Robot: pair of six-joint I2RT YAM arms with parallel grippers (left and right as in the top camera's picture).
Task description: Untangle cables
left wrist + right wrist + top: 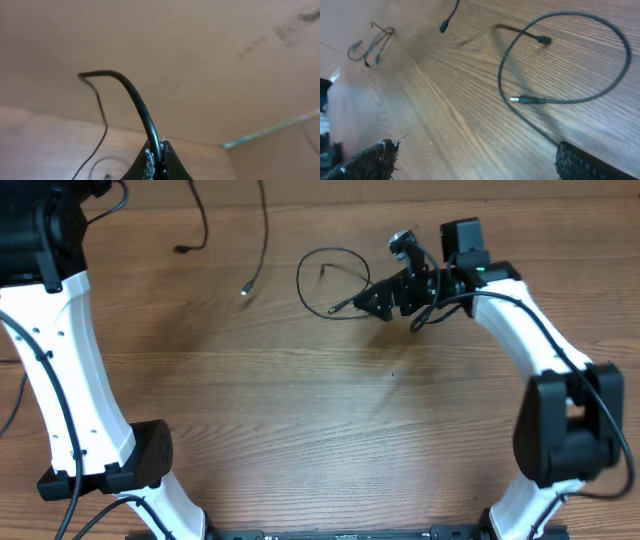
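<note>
A looped black cable (322,266) lies on the wooden table (300,400) at the back right, with both plug ends inside the loop. My right gripper (376,302) hovers low at the loop's right side. In the right wrist view it (480,161) is open, nothing between its fingers (375,160), and the loop (615,75) lies just ahead. Two more cables hang in from the far edge, one ending in a plug (183,249), the other in a plug (245,290). In the left wrist view, my left gripper (157,165) is shut on a black cable (135,97) that arcs upward.
The left arm's white link (70,360) stretches along the left side toward the far left corner. The right arm (540,350) reaches in from the right. A thick black robot wire (440,305) droops beside the right gripper.
</note>
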